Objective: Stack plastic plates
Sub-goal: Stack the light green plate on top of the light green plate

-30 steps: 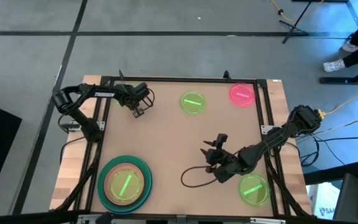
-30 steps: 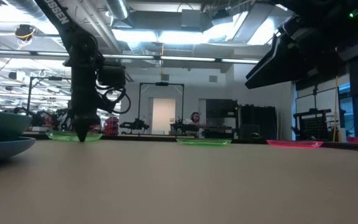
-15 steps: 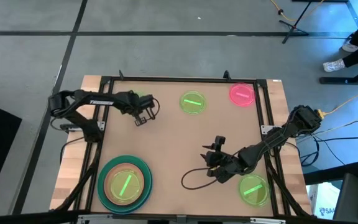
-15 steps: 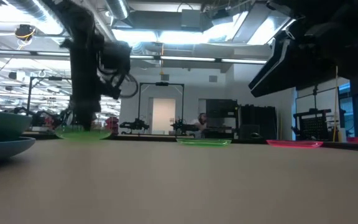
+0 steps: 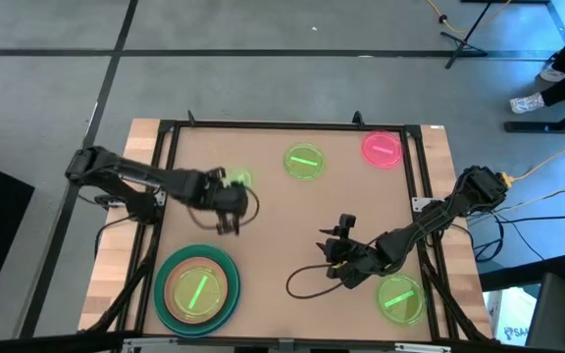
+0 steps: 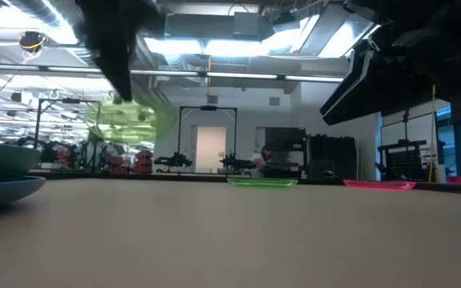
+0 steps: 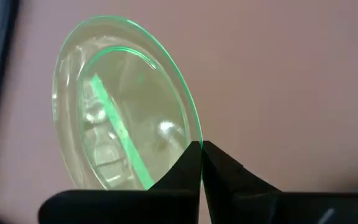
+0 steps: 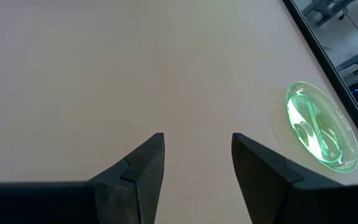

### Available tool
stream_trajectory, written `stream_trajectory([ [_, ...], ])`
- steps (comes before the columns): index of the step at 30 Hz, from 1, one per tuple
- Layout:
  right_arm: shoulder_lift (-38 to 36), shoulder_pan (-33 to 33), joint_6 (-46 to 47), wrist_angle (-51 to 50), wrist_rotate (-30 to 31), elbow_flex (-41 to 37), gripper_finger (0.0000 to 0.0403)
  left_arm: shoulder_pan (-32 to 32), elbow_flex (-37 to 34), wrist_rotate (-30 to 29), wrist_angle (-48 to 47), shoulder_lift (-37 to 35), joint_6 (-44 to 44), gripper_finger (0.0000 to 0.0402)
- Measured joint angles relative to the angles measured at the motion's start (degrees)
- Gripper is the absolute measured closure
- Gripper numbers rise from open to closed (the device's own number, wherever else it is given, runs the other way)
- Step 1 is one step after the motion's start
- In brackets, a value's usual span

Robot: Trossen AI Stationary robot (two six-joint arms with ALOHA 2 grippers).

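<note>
A wooden table (image 5: pixel 282 226) is seen from above, with two dark robot arms reaching in from its left and right sides. The left gripper (image 5: pixel 226 203) hangs over the left half of the table, its fingers pinched together on the rim of a small see-through green plate (image 7: pixel 123 106). From table height this carried plate shows as a green blur raised well clear of the surface, tilted rather than flat.

Near the table's front left corner sits the stack (image 5: pixel 198 289): a large blue plate at the bottom, a green one on it, a salmon-pink one inside that, and a small green plate on top. The held plate is a short way behind this stack, not yet over it.

Three small plates lie loose: a green plate (image 5: pixel 303 162) and a hot-pink plate (image 5: pixel 382 148) along the far edge, and another green plate (image 5: pixel 399 297) at the front right corner. The right gripper (image 5: pixel 340 243) waits above bare table just beside that last plate, fingers apart and empty.

To do this step well, the left arm likely needs to centre the plate over the stack, level it, lower it until it nearly touches the top plate, and only then open. Released while tilted or high, a light plate gripped by one edge could slide off the pile.
</note>
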Motion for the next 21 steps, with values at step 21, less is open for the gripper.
stream_trajectory([
  [21,0.0,0.0,0.1,0.0,-0.4,0.0,0.0221,-43.7,10.1,13.3,-3.5,0.7,-56.3,0.0398],
])
